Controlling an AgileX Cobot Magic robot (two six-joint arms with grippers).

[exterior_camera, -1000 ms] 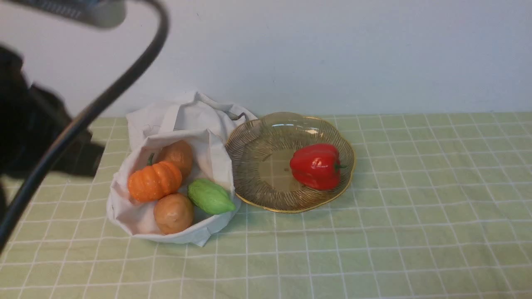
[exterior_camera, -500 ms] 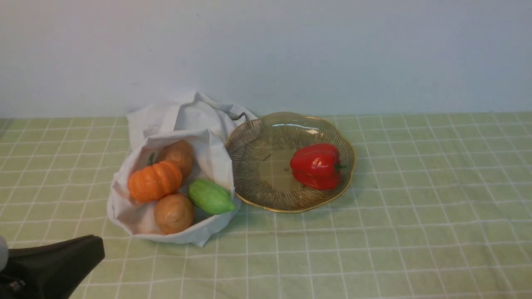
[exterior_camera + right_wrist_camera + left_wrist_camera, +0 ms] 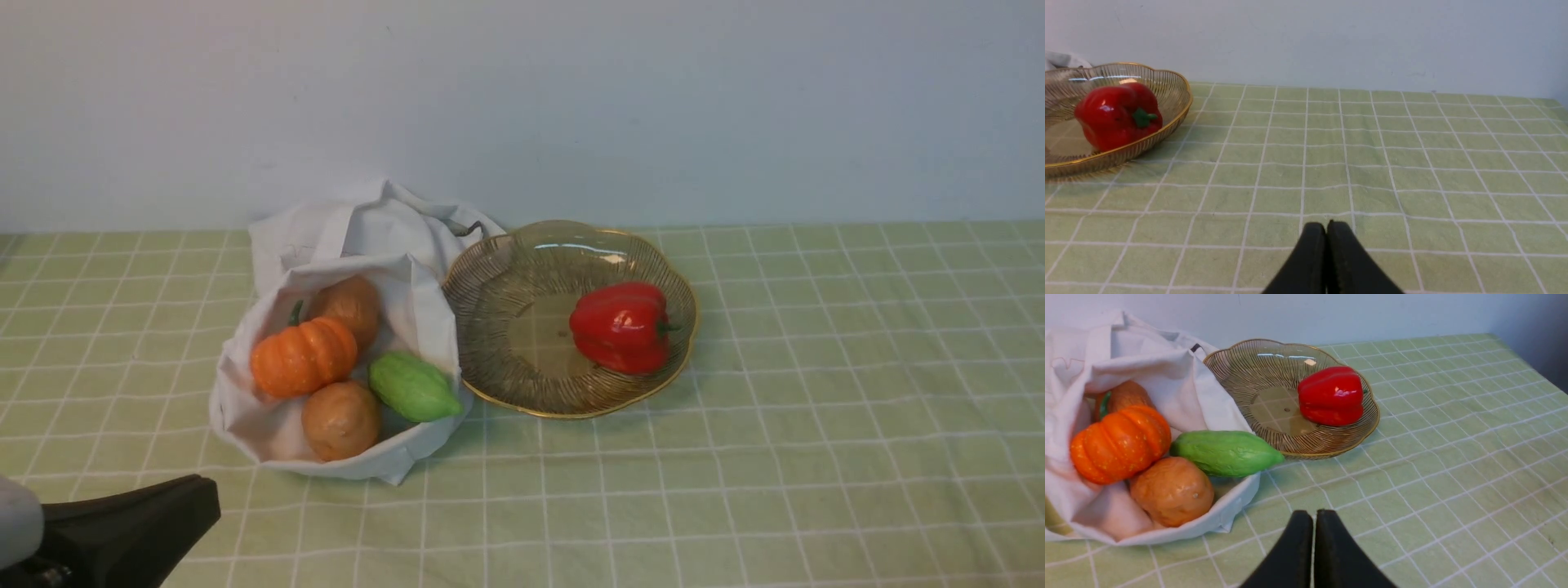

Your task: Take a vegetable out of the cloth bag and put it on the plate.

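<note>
Already on the plate (image 3: pixel 490 359): red bell pepper (image 3: pixel 620 327), on its side.
Sits toward the plate's rim away from the cloth bag (image 3: pixel 367 229); bag against the opposite rim, orange pumpkin (image 3: pixel 302 357) and green gourd (image 3: pixel 412 386) inside. Left end effector (image 3: pixel 1314 516) and right end effector (image 3: pixel 1326 228) both pressed together, empty, over the tabletop (image 3: pixel 816 457), well apart from the plate.

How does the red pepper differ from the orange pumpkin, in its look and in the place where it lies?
Colour: the pepper is glossy red, while the pumpkin is duller orange with pale specks.
Surface: the pepper has a few smooth lobes, and the pumpkin has many narrow ribs.
Place: the pepper lies alone on the plate, and the pumpkin sits inside the cloth bag.
Both have a green stem.
</note>
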